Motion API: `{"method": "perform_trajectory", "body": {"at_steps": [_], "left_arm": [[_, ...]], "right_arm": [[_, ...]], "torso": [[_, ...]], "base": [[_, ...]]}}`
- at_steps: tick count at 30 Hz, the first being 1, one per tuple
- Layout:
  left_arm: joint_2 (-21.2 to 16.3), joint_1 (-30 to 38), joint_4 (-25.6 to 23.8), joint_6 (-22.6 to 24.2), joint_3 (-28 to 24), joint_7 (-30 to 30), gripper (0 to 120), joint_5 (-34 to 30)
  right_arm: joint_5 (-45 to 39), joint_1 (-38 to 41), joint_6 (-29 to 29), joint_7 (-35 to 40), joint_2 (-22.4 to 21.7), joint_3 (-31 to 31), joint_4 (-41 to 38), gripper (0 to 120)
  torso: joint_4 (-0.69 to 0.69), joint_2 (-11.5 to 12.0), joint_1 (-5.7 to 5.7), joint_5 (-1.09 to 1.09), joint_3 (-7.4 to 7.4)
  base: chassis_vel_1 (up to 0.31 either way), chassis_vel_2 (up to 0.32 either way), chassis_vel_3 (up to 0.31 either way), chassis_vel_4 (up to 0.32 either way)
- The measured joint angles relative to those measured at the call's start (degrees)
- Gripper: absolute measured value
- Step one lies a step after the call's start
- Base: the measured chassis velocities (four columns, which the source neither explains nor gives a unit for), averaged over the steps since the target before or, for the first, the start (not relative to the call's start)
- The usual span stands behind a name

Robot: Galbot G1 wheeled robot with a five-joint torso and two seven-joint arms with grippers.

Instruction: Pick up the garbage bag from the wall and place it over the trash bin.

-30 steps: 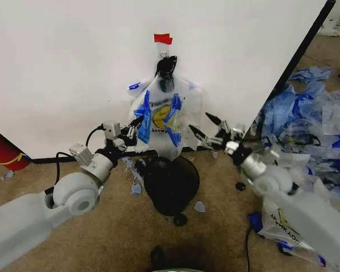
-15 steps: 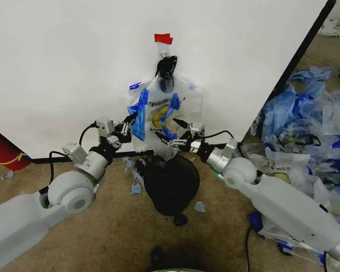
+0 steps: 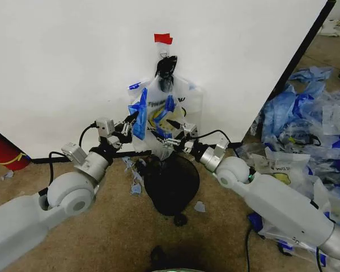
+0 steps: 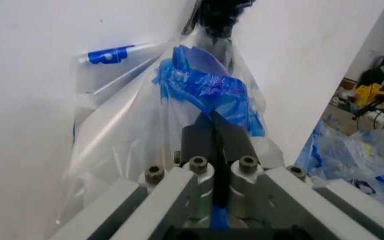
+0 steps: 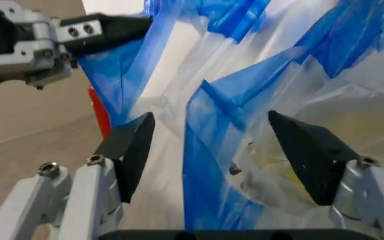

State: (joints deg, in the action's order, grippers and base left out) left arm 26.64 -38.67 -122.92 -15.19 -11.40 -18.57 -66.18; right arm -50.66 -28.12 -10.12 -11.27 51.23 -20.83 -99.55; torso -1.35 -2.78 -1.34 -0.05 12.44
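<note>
The garbage bag (image 3: 161, 113) hangs flat against the wall (image 3: 73, 73), caught at its top by a dark clip (image 3: 166, 67) just below a small piece of red tape (image 3: 163, 38). Its yellow face print and blue edges show through the thin plastic. The left gripper (image 3: 134, 120) is at the bag's left edge, its fingers pressed together on a fold of the blue edge; in the left wrist view the two dark fingers (image 4: 215, 137) meet with the blue plastic (image 4: 205, 87) bunched just beyond their tips. The right gripper (image 3: 171, 131) reaches in from the other side to the lower middle of the bag, with its jaws spread wide; in the right wrist view the two black fingertips (image 5: 133, 142) stand well apart, with a strip of blue-edged plastic (image 5: 209, 150) lying between them and not yet pinched. The same view shows the left gripper (image 5: 112, 27) farther off, holding its fold. The trash bin (image 3: 171, 184) sits on the brown carpet (image 3: 113, 238) directly under the bag, close to the foot of the wall. Scraps of blue and white plastic (image 3: 135, 175) lie on the carpet beside it. A heap of blue-and-white bags (image 3: 311, 130) spreads past the wall's right edge, and a red cylinder (image 3: 4, 150) shows at the wall's lower left corner.
</note>
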Motion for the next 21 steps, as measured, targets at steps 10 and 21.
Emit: {"method": "perform_trajectory", "body": {"at_steps": [10,21], "left_arm": [[-0.1,-0.3,-0.9,0.1,0.7,0.0,0,0.0],[-0.3,-4.2,-2.2,0.4,3.9,0.0,0,0.2]], "right_arm": [[0.9,-0.3,0.6,0.7,-0.4,0.7,0.2,66],[2.3,0.9,0.7,0.6,0.8,-1.0,1.8,49]], "torso": [[0.00,0.0,0.00,0.00,0.00],[0.00,0.0,0.00,-0.01,0.00]], "base": [[0.000,0.000,0.000,0.000],[0.000,0.000,0.000,0.000]]}}
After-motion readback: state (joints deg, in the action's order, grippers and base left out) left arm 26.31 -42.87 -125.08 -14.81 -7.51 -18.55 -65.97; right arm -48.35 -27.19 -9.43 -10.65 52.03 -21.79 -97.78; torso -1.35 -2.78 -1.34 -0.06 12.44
